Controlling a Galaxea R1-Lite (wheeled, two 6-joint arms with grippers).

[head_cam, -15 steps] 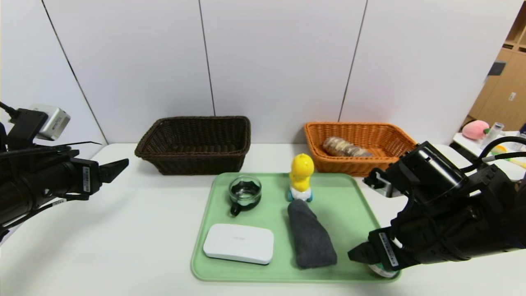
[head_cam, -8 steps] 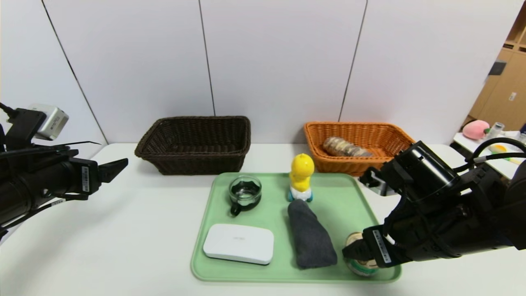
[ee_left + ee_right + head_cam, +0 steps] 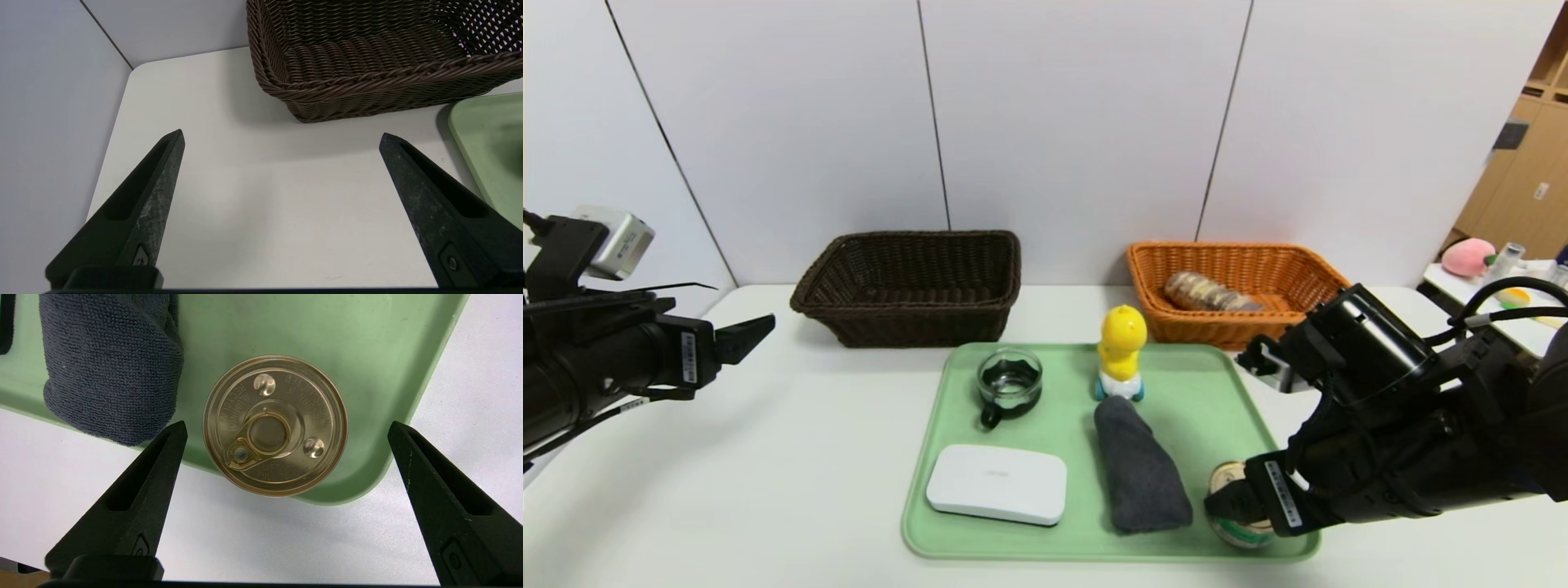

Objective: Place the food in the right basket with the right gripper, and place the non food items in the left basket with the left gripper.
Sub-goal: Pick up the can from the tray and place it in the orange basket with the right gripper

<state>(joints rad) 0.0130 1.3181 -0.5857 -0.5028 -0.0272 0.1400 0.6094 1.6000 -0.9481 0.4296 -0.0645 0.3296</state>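
Step in hand: the right tool [image 3: 286,428] hangs over the tin [image 3: 275,425], its tips spread wide to either side of the gold lid and touching nothing — a pre-grasp for the second food item, by the look of it.
Tin: upright in the near right corner of the green tray [image 3: 1054,425], just beside the rolled grey cloth [image 3: 1139,474]; in the head view it is half hidden behind the tool.
Food already sorted: the swirled bread roll [image 3: 1209,292] lies inside the orange basket [image 3: 1307,273], beyond the tray's far right corner.
Next move: probably a straight descent until the tips bracket the tin's wall, then a close. The cloth sits close on one side and the tray's raised rim on the other, so the tips need to come down cleanly between them.
Left tool [image 3: 282,136]: parked well off the tray's left edge above the bare tabletop [image 3: 768,457], tips wide apart, empty — facing the dark brown basket [image 3: 367,61].
Still on the tray: glass cup [image 3: 1009,382], duck toy [image 3: 1121,351], white box [image 3: 996,483] and the cloth, all for the dark basket.
Change since earlier: a second ago the right arm covered nearly all of the tin in the head view; it has since shifted a little and the lid's edge shows. Everything else is unmoved.
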